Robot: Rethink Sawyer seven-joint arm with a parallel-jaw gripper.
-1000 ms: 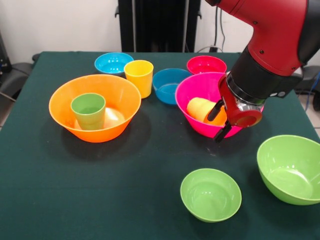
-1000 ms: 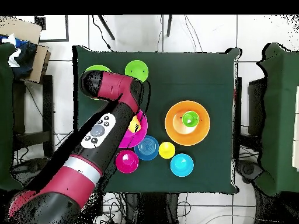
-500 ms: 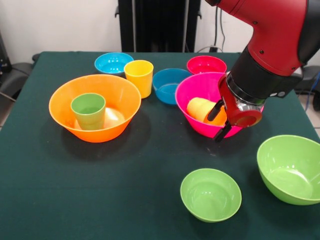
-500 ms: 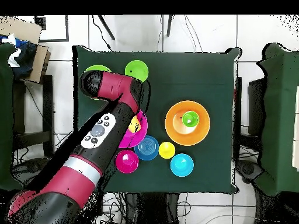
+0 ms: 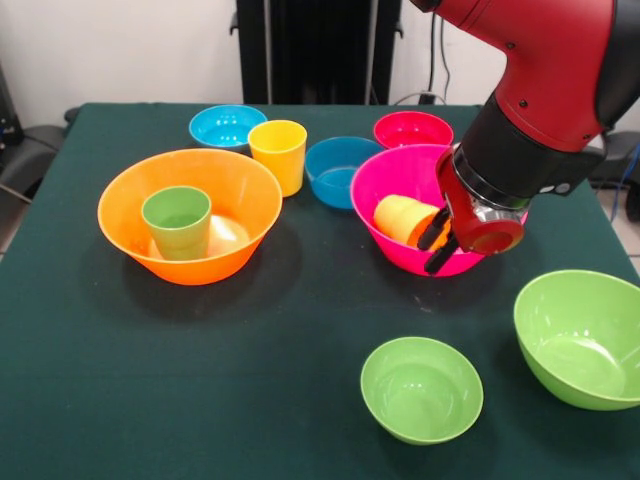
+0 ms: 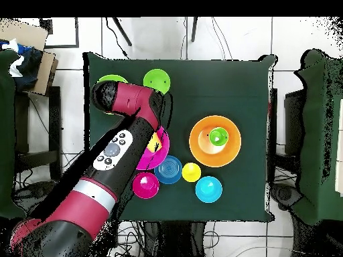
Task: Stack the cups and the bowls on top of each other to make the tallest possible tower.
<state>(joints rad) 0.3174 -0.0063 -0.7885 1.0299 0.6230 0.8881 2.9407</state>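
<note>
My gripper [image 5: 437, 242] hangs over the large hot pink bowl [image 5: 385, 185]. Its fingers are drawn in on the open end of the orange-yellow cup [image 5: 398, 217], which lies on its side inside that bowl. The green cup [image 5: 177, 221] stands upright in the large orange bowl [image 5: 125, 190]. The yellow cup [image 5: 278, 154] stands on the table behind it. The light blue bowl [image 5: 227, 125], the darker blue bowl [image 5: 338, 168] and the red-pink bowl [image 5: 412, 130] sit along the back. The small lime green bowl [image 5: 421, 388] and the large lime green bowl [image 5: 580, 338] sit at the front right.
In the overhead view my arm [image 6: 124, 144] covers the gripper, part of the hot pink bowl [image 6: 163, 155] and part of the large lime green bowl [image 6: 107, 81]. The table [image 5: 250, 370] is dark green. The robot's black pedestal [image 5: 315, 50] stands behind it.
The two fingers have drawn closer together around the orange-yellow cup's end. The arm and the bowls have not moved.
</note>
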